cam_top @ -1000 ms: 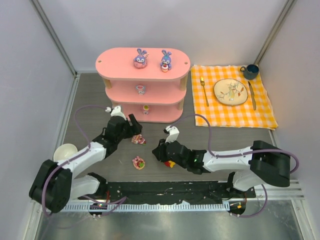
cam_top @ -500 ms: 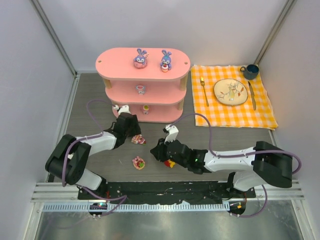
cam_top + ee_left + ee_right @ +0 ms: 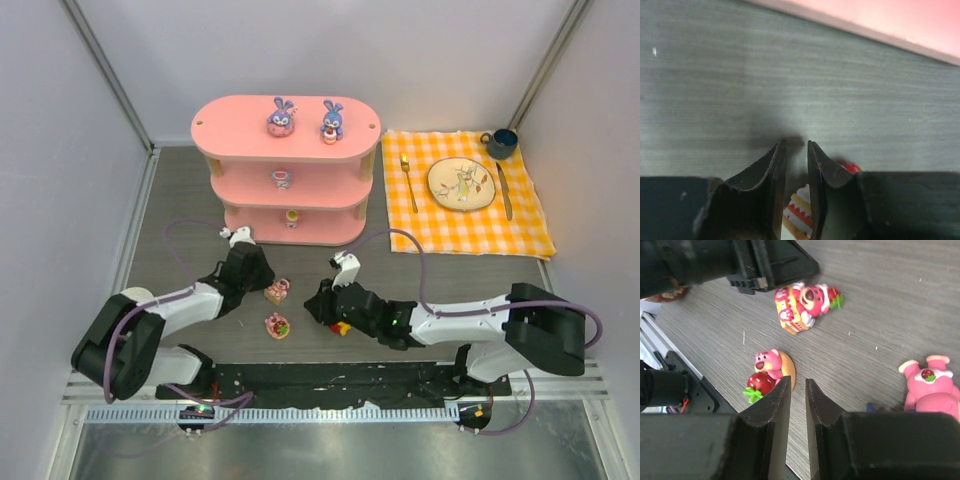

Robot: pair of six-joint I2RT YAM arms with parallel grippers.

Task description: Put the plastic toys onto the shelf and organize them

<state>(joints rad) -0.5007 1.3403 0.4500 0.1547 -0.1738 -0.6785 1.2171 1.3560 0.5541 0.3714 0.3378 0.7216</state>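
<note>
An empty grip is the worry: the left gripper (image 3: 796,145), jaws a slit apart, has the cake-bear toy (image 3: 277,291) beside them, not between them, at 6 o'clock from the shelf (image 3: 285,150), so lifting may drop it; right gripper (image 3: 797,382) near-closed, empty.

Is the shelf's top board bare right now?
No: a blue-purple bunny and a second bunny stand on the top board of the shelf.
</note>
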